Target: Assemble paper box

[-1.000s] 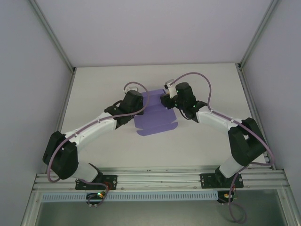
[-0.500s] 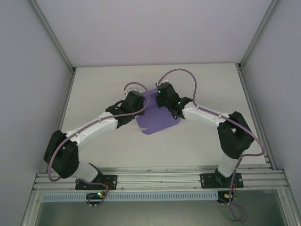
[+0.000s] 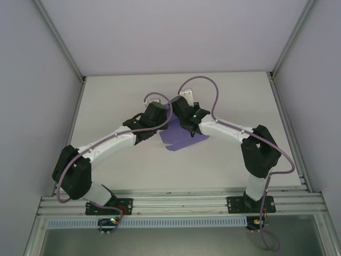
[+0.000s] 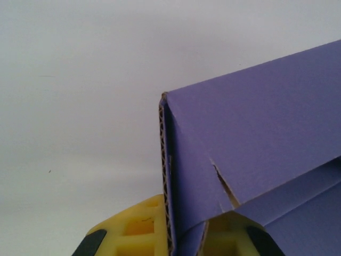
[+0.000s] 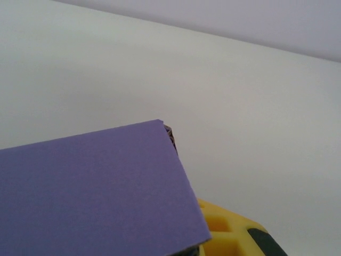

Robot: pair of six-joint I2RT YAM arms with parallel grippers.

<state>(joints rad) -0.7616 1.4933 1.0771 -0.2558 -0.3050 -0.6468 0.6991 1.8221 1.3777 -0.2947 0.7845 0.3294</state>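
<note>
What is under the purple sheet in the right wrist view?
A yellow gripper finger sticks out beneath the near corner of the paper box, with bare white table beyond. The sheet covers the rest of that finger and whatever lies under its middle.

Paper box (image 3: 181, 140) far half covered overhead; right tool (image 5: 224, 234) mostly behind it.

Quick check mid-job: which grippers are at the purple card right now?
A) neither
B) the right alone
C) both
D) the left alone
C: the paper box runs between the fingers of the left gripper and lies over a yellow finger of the right gripper.
</note>
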